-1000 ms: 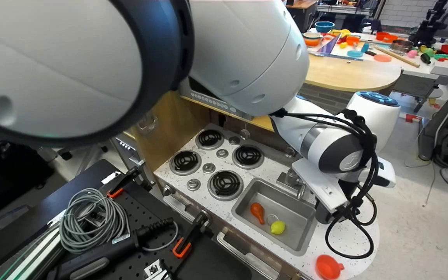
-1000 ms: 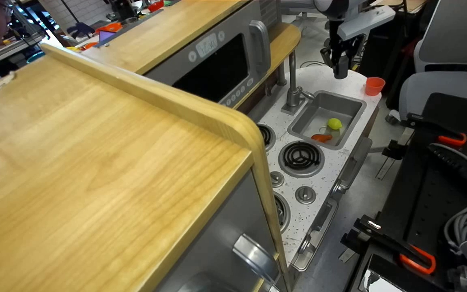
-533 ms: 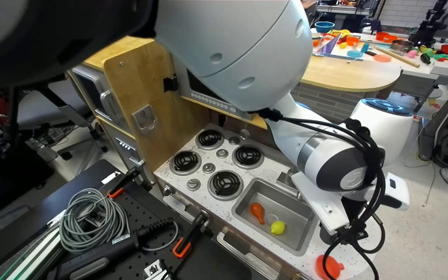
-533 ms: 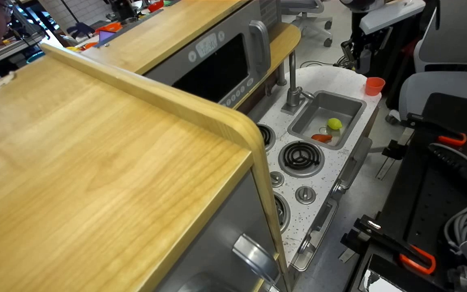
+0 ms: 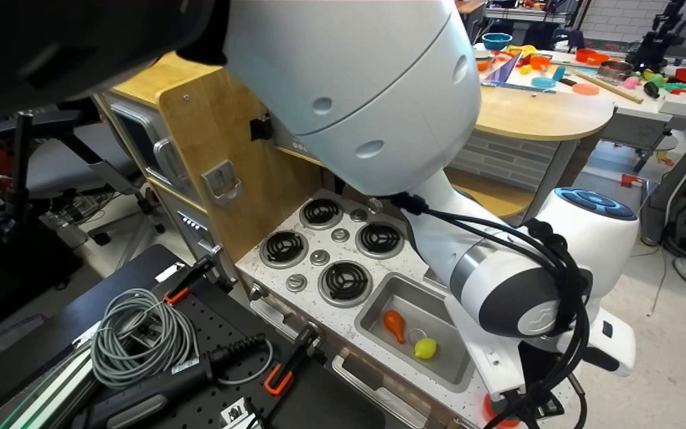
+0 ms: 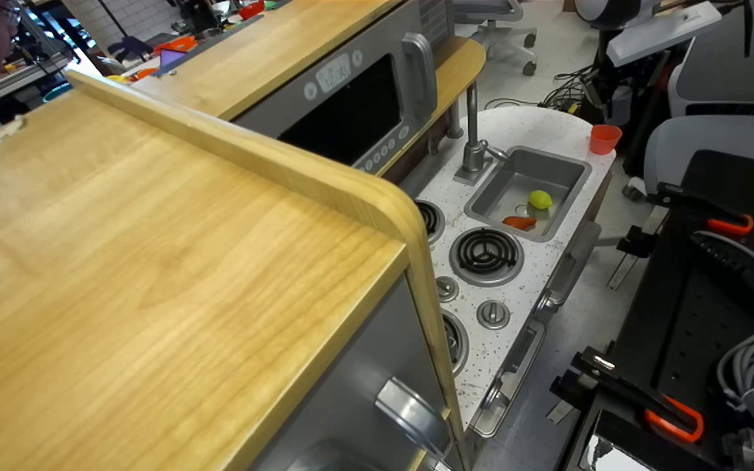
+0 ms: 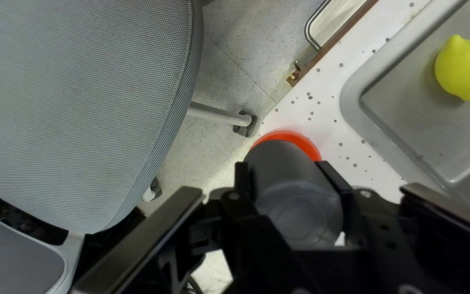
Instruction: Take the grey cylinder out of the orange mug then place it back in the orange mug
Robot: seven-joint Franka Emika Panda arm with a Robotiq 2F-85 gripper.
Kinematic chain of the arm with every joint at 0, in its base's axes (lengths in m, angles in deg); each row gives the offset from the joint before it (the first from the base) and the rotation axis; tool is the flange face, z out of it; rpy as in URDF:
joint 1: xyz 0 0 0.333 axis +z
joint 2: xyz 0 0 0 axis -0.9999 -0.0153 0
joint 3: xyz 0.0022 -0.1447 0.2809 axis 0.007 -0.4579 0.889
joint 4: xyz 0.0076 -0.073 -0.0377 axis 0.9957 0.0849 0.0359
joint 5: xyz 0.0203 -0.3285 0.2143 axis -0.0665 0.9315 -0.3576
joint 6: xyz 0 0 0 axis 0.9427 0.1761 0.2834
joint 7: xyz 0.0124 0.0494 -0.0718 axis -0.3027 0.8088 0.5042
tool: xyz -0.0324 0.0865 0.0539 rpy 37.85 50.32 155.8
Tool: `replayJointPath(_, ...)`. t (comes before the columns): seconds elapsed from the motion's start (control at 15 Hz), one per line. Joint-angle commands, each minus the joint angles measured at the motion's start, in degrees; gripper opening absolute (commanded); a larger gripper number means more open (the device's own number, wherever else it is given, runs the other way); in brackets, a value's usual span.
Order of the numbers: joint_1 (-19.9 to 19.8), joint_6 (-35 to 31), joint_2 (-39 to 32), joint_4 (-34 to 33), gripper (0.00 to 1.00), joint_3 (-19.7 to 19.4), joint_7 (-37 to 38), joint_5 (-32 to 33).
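Coil of grey cable [image 5: 114, 360], tied, on a black perforated tabletop [image 5: 325, 399]. Long black tool with ribbed cord sleeve [image 5: 179, 381], just beside the coil. Two black clamps with orange tips [image 5: 297, 354], along the tabletop's right-hand edge.

Pale wooden side panel [image 5: 248, 149], upright at the left end of a white, dark-speckled worktop [image 6: 537, 124]. Four round burners with black coils [image 5: 346, 283], from that end to mid-worktop; small grey knobs [image 5: 320, 257] among them.

Rectangular grey sink [image 5: 447, 325], between the burners and the worktop's rounded right end. Contents: one orange-brown bulb-shaped piece [image 5: 395, 325], one yellow lemon-shaped piece [image 5: 426, 348] — apart, the yellow one farther right.

Small orange flared mug [image 6: 605, 139], upright at the worktop's front right corner; largely hidden behind the white robot arm [image 5: 373, 89] in an exterior view.

Black two-fingered gripper [image 7: 288, 175], near the same corner: pinching a smooth dark-grey cylinder [image 7: 296, 200] by its sides — the piece is out of the mug. In an exterior view, the cylinder [image 6: 621, 104] hangs close to upright near the mug's rim. In the wrist view, it overlaps that rim; whether it is directly over the mouth, cannot tell.
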Motion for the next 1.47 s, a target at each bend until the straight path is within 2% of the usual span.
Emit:
replayJointPath(0.0,1.2,-1.2,0.59,2.01,0.18,-1.42,2.09,0.74)
replayJointPath(0.53,0.06,-1.04,-2.99,-1.61,0.18,-0.57,4.58,-0.83)
replayJointPath(1.4,-2.01,1.89,-9.73,-11.35,0.18,1.75,6.63,-4.01)
